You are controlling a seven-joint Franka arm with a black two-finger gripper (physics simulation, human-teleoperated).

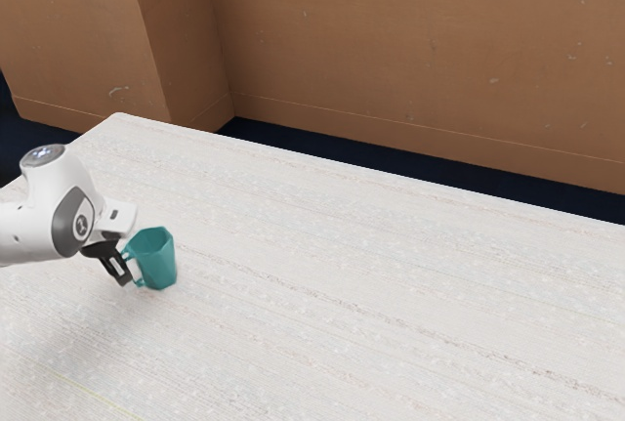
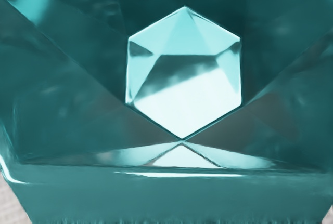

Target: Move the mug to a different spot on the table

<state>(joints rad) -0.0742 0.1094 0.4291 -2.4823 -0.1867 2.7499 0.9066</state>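
Room: brown walls (image 1: 410,40) meet in a corner behind the scene, with a strip of dark blue floor (image 1: 391,152) at their foot.
Tabletop: a pale, whitish wood-grain tabletop (image 1: 391,274) spreads wide beyond the pincer toward the exterior view's right.
Arm: the white and grey arm (image 1: 49,216) comes in low from the exterior view's left edge, its hand angled down toward the tabletop.
Pincer: the black pincer (image 1: 119,263) is at the mug's handle, gripping it on the side nearest the hand. The dark fingers are at the handle, outside the mug.
Mug: the teal, faceted mug (image 1: 156,257) sits right at the pincer's tip, on its far side from the arm. It leans a little, its mouth turned up toward the hand.
Mug base: whether it rests on the tabletop or hangs just clear, I cannot tell.
Wrist view: the camera looks straight down into the mug (image 2: 182,78); a pale six-sided bottom shows deep inside, teal walls slope up round it, and the near wall lies blurred just under the hand.
Corner: a sliver of tabletop shows past the mug's outer wall.
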